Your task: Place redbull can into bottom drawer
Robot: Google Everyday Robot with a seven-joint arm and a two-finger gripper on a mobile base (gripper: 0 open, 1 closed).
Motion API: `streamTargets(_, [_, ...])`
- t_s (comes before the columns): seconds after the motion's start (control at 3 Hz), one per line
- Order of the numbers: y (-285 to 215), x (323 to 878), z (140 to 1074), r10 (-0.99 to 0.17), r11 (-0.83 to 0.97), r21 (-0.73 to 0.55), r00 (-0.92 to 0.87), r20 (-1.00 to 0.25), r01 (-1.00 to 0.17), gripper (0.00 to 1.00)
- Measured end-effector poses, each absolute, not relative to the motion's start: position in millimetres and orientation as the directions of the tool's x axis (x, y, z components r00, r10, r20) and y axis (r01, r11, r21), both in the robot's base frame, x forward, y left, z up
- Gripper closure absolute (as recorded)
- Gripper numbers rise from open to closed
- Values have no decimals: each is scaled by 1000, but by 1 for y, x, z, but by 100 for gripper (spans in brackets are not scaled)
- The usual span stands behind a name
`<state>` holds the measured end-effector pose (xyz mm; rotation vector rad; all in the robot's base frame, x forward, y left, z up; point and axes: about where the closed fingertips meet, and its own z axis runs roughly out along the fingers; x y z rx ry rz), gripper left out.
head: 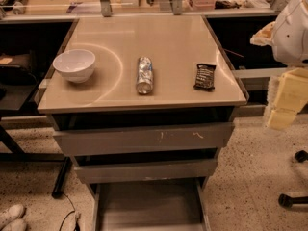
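The redbull can (145, 74) lies on its side in the middle of the tan cabinet top (163, 37), its length pointing front to back. The bottom drawer (149, 208) is pulled out below the two shallower drawers, and its grey floor is bare. My gripper (278, 115) hangs at the far right edge of the view, beside the cabinet's right side and above the level of its top. It is well away from the can and holds nothing that I can see.
A white bowl (74, 64) stands left of the can and a dark snack packet (205, 76) lies right of it. The top drawer (144, 138) and middle drawer (144, 171) stick out slightly. Chair wheels (293, 198) are on the floor at right, and shoes (12, 217) at bottom left.
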<state>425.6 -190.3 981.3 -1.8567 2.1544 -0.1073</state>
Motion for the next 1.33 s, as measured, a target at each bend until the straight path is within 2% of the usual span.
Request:
streamTargets(0.67, [-171,440,969,-962,210,-220,-161,-218,-953,0])
streamTargets(1.0, [-143,480,947,-917,314,-108,-271,-292,-943,0])
streamTargets(1.33, [-127,506,944,-883,325,11,-307,-354,-946,0])
